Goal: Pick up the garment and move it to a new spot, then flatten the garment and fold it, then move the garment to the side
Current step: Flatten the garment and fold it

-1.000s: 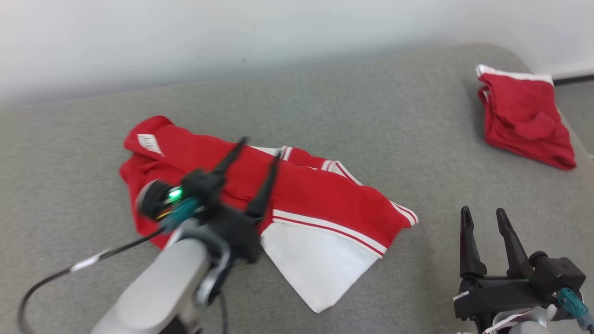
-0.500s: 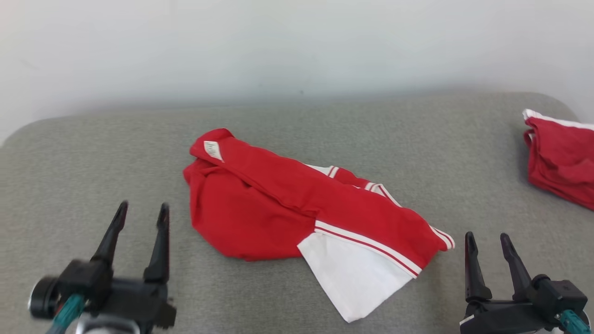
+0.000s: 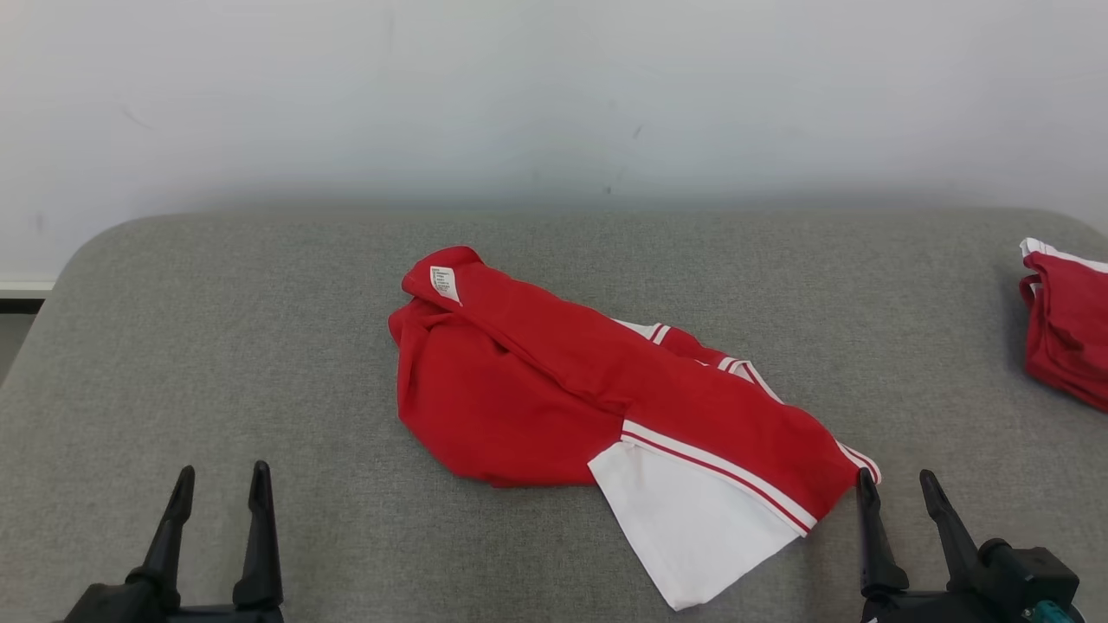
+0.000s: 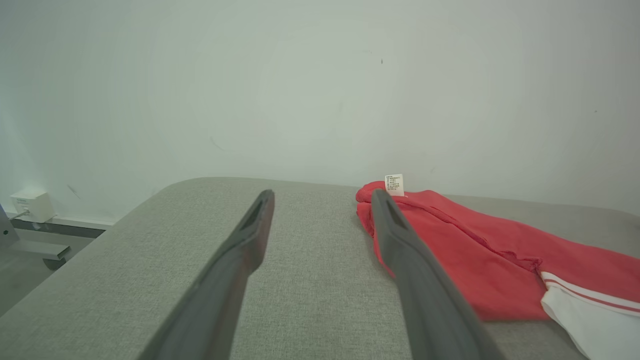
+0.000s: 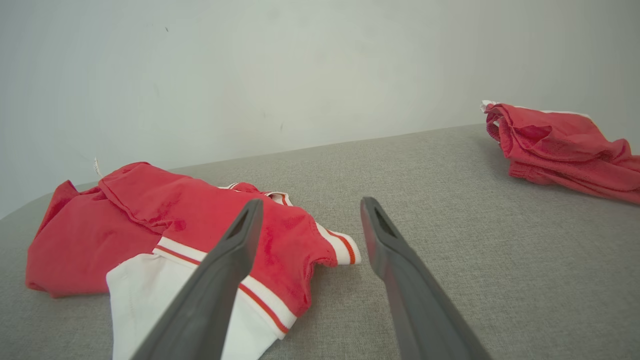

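Observation:
The garment (image 3: 554, 389) is a red shirt with white panels and striped trim, lying crumpled and partly folded over itself in the middle of the grey padded table (image 3: 260, 346). A white label (image 3: 443, 282) sticks up at its far left end. My left gripper (image 3: 222, 474) stands open near the front left edge, apart from the cloth. My right gripper (image 3: 895, 481) is open at the front right, its left finger just off the shirt's striped sleeve end. The left wrist view shows the garment (image 4: 465, 250) to the right of my fingers; in the right wrist view the garment (image 5: 165, 215) lies to the left.
A second red garment with white trim (image 3: 1069, 324) lies bunched at the table's right edge, also seen as a red heap (image 5: 560, 145) in the right wrist view. A pale wall (image 3: 554, 95) stands right behind the table. A white box (image 4: 31, 204) sits low on the wall at left.
My left arm has drawn back from over the garment to the front left, open and empty. The camera has tilted, shifting the whole scene right and down. The garment lies as before.

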You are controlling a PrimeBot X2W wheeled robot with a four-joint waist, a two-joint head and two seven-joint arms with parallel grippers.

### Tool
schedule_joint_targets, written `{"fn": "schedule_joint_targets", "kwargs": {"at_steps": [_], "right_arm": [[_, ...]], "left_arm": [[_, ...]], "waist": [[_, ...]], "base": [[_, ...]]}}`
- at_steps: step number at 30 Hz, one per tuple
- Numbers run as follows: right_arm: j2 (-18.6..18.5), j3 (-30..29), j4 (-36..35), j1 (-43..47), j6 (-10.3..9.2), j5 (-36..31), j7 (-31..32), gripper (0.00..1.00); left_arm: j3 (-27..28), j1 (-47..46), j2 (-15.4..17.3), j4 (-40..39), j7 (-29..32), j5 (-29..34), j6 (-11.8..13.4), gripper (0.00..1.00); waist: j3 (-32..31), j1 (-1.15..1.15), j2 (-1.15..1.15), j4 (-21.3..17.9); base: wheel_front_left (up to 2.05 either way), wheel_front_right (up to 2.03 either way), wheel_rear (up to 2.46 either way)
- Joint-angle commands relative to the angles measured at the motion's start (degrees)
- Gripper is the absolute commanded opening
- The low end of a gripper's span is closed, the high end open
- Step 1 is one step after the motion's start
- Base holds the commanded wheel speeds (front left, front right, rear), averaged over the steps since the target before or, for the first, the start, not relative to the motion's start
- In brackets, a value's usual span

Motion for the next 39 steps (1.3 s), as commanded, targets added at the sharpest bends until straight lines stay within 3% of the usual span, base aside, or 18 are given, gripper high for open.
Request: {"fn": "schedule_joint_targets", "kwargs": {"at_steps": [1, 12, 22, 23, 24, 25, 26, 31, 39], "right_arm": [[0.00, 0.13, 0.43, 0.59, -0.14, 0.31, 0.16, 1.00], [-0.52, 1.20, 5.66, -1.28, -0.14, 0.56, 3.12, 1.00], [-1.18, 3.73, 19.73, -8.33, -0.14, 1.69, 3.50, 1.00], [-1.04, 3.96, 21.08, -9.13, -0.14, 2.15, 3.26, 0.77], [-0.98, 4.24, 22.42, -9.84, -0.14, 2.34, 3.09, 0.26], [-0.98, 4.24, 22.42, -9.84, -0.14, 2.34, 3.09, 0.26], [-1.01, 4.48, 23.69, -10.50, -0.14, 2.46, 2.85, 0.00], [-2.21, 5.37, 26.96, -12.31, -0.14, 3.36, 1.26, 0.00], [-10.09, 4.87, 24.68, -10.96, -0.14, 5.64, 1.27, 0.00]], "left_arm": [[1.04, 0.71, -1.31, 0.43, -0.17, 1.49, -1.06, 1.00], [2.54, -1.72, -4.16, 1.63, -0.17, 4.77, -3.21, 1.00], [1.31, -2.98, -4.67, 2.67, -0.17, 5.71, -3.56, 1.00], [1.16, -3.12, -4.58, 2.81, -0.17, 5.59, -3.57, 1.00], [1.01, -3.25, -4.46, 2.89, -0.17, 5.45, -3.56, 1.00], [1.01, -3.25, -4.46, 2.89, -0.17, 5.45, -3.56, 1.00], [0.86, -3.34, -4.36, 2.93, -0.17, 5.31, -3.57, 1.00], [1.41, -2.54, -4.50, 3.14, -0.17, 5.17, -3.59, 1.00], [1.13, -2.40, -5.27, 3.35, -0.17, 5.13, -3.52, 1.00]], "waist": [[0.12, 0.01, 0.00, 0.37], [1.33, 0.01, 0.00, 1.87], [2.19, 0.01, 0.00, 4.76], [2.17, 0.01, 0.00, 4.96], [2.15, 0.01, 0.00, 5.09], [2.15, 0.01, 0.00, 5.09], [2.11, 0.01, 0.00, 5.18], [1.58, 0.01, 0.00, 4.39], [1.54, 0.01, 0.00, 2.21]], "base": [[0.00, 0.00, 0.00], [0.00, 0.00, 0.00], [0.00, 0.00, 0.00], [0.00, 0.00, 0.00], [0.00, 0.00, 0.00], [0.00, 0.00, 0.00], [0.00, 0.00, 0.00], [0.00, 0.00, 0.00], [0.00, 0.00, 0.00]]}}
